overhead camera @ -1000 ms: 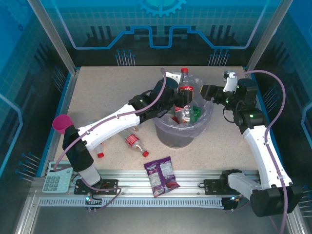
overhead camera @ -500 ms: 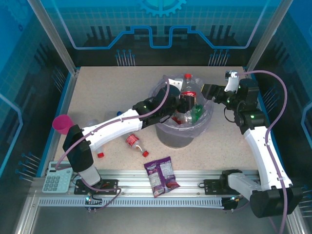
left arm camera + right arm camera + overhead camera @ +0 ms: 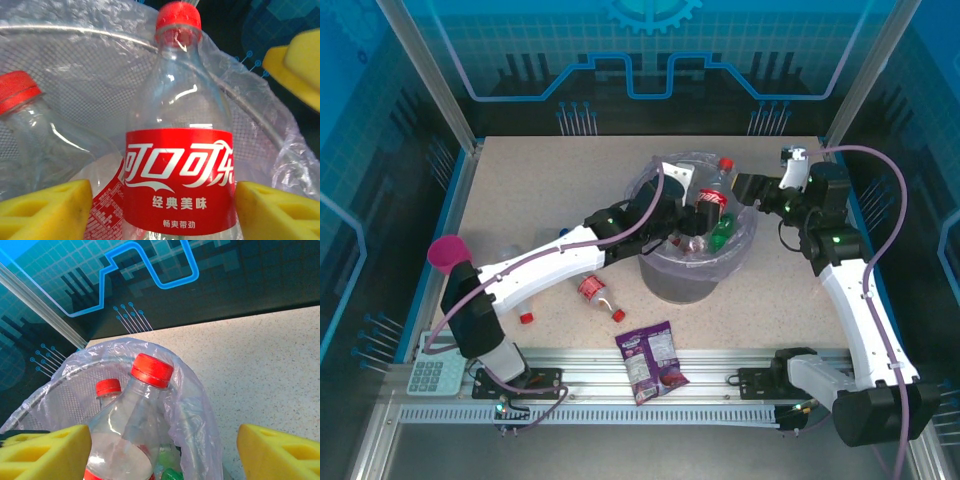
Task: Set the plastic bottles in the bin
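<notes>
On the table (image 3: 540,190), the bin (image 3: 675,285) holds red-capped bottles (image 3: 180,190).

A: Bin (image 3: 685,280) stands midway across the bench (image 3: 540,190), bottles (image 3: 710,200) piled inside it!
B: And one stray bottle (image 3: 592,289) lies on the bench just left of the bin, a packet (image 3: 652,362) in front, a calculator (image 3: 432,372) at the near-left corner.

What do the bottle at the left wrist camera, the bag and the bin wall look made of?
Bottle: clear, glossy thin plastic, see-through with sharp highlights; red plastic cap. Bag: thin translucent film, crinkled and shiny. Bin: probably fine metal mesh under a wire rim, judging by the grid seen through the bag; plastic mesh isn't ruled out.
</notes>
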Controlling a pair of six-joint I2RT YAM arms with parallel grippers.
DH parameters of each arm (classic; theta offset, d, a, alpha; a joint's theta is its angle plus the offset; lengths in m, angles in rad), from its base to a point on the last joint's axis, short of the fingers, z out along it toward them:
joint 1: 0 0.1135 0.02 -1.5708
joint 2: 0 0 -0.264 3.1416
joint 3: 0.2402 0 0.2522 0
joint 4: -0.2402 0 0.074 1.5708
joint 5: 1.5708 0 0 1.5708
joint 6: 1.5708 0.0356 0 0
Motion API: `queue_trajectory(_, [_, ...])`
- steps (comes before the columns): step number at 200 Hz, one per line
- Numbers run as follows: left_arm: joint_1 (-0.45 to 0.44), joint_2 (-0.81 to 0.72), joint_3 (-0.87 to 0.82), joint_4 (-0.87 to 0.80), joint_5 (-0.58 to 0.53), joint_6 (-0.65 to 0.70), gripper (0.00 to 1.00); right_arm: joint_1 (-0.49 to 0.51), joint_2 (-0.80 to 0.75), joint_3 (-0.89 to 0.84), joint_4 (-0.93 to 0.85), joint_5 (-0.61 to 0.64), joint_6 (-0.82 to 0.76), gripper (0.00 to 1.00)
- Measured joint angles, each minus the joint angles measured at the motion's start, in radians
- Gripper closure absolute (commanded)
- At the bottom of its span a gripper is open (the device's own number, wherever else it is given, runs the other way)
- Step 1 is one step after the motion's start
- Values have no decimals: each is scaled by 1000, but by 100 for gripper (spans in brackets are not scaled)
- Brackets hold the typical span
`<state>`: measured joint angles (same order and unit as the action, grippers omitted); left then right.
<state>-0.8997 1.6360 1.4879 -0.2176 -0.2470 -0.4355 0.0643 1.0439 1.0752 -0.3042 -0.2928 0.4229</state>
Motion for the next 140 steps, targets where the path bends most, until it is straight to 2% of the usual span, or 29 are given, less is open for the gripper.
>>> queue_trajectory(40, [0, -19, 2, -21, 13, -10, 51, 0, 5, -3, 3, 0, 0, 22])
queue_trajectory(74, [0, -17, 0, -40, 89, -53, 65, 0, 6, -4, 4, 0, 0, 22])
queue_trajectory(140, [1, 7, -31, -24, 185, -113, 67, 0, 7, -10, 16, -5, 6, 22])
